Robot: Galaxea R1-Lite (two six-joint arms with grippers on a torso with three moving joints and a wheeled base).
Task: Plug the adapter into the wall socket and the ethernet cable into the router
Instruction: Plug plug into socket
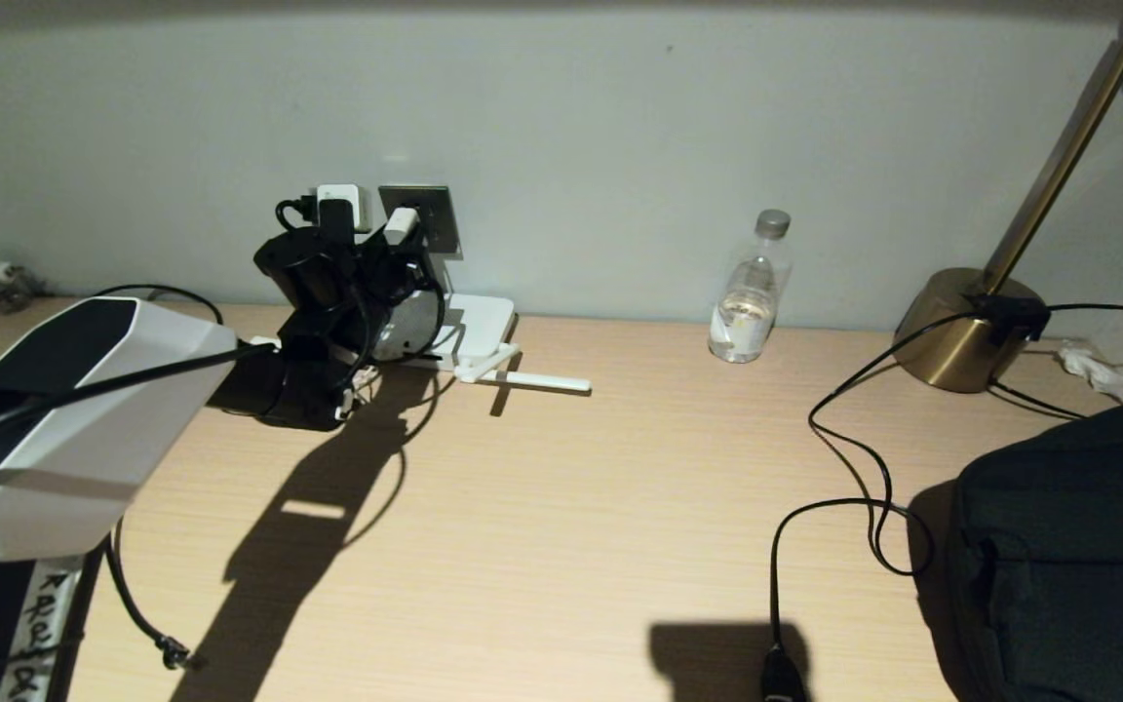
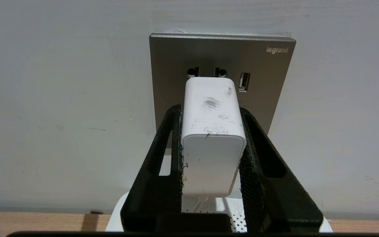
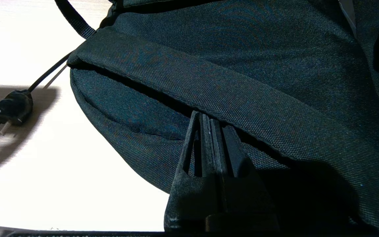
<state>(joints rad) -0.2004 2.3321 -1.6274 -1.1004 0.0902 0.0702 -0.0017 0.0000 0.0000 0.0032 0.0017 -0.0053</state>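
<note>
My left gripper (image 1: 396,239) (image 2: 211,108) is shut on the white adapter (image 2: 212,141) (image 1: 402,224) and holds it up at the wall. The adapter's far end meets the grey wall socket (image 2: 275,85) (image 1: 437,214) just under its two upper holes; the prongs are hidden. Its thin white cord (image 2: 200,203) hangs down. Below lies the white router (image 1: 484,317) (image 2: 242,215), one antenna (image 1: 542,381) flat on the desk. I cannot make out the ethernet cable. My right gripper (image 3: 206,116) is shut and empty against a black bag (image 3: 242,65), out of the head view.
A water bottle (image 1: 752,292) stands by the wall. At the right are a brass lamp base (image 1: 961,331), its thin black cord ending in a plug (image 1: 782,673) (image 3: 10,108), and the black bag (image 1: 1068,565). Another white charger (image 1: 339,200) sits left of the socket.
</note>
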